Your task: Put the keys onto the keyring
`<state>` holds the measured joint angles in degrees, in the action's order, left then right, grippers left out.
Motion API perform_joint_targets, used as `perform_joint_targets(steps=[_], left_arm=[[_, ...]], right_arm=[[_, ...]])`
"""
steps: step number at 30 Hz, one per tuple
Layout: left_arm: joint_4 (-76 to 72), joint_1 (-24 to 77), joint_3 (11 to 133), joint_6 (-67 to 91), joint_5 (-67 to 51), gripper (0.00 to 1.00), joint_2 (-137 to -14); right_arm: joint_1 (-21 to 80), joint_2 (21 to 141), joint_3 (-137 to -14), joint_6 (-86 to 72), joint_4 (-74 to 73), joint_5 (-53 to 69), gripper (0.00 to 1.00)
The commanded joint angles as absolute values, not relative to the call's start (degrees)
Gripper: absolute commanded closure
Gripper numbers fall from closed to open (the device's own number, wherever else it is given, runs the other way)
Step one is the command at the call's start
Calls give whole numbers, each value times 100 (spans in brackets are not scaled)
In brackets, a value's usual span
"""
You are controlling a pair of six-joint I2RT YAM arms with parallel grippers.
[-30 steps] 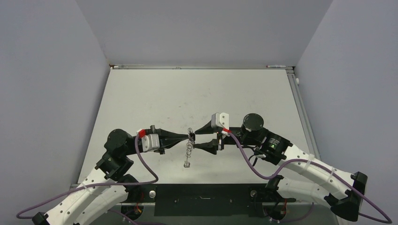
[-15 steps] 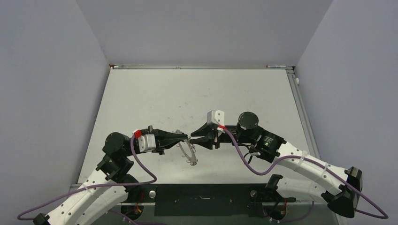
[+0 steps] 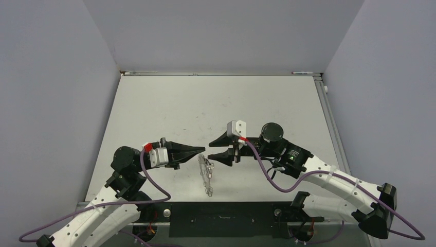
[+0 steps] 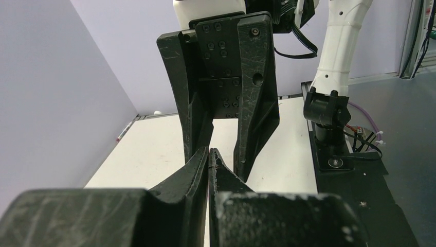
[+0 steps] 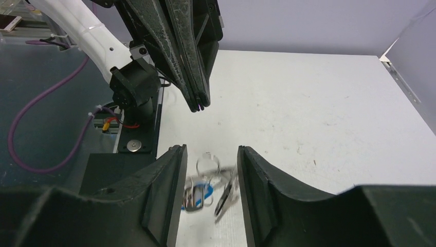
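Note:
The keyring shows as a thin grey wire shape in the air over the white table, just below the two gripper tips and free of both. In the right wrist view the keyring is blurred, with a blue-headed key and a dark key bunched against it. My left gripper is shut with nothing between its fingers. My right gripper faces it tip to tip and stands open, its fingers either side of the bunch from above.
The white table is boxed in by grey walls on three sides, with a metal rail along its right edge. A black base plate and purple cables lie at the near edge.
A second ago both grippers met at the keyring in the air. The right gripper closed, then opened. The keyring has dropped away from both tips, and the right gripper moved in a little.

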<state>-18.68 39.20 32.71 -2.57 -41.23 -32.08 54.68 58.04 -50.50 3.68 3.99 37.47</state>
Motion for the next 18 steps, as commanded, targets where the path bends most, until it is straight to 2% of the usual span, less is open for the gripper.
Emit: perform_joint_targets(steps=[1,7,9,12,13,15,18], left_arm=[[-2265,3885,3349,-202,-4204,100,-3229],[-2072,3885,3381,-257,-4048,100,-3255],[-1898,3885,3388,-292,-3690,100,-3273],[-1555,3885,3412,-300,-3051,100,-3374],[-1360,3885,3451,-358,-2934,97,-3435],[-1070,3892,3509,-384,-2804,84,-3559],[-824,3894,3520,-122,-2623,72,-3788]], right_arm=[[5415,5669,-5128,472,646,3815,59],[5414,5861,-5202,525,520,3582,63],[5414,5847,-5132,340,538,2787,61],[5412,5683,-4868,-227,497,759,59],[5409,5614,-4749,-496,426,-39,58],[5382,5502,-4478,-1213,176,-1471,53],[5287,5432,-4111,-2132,-471,-2061,42]])
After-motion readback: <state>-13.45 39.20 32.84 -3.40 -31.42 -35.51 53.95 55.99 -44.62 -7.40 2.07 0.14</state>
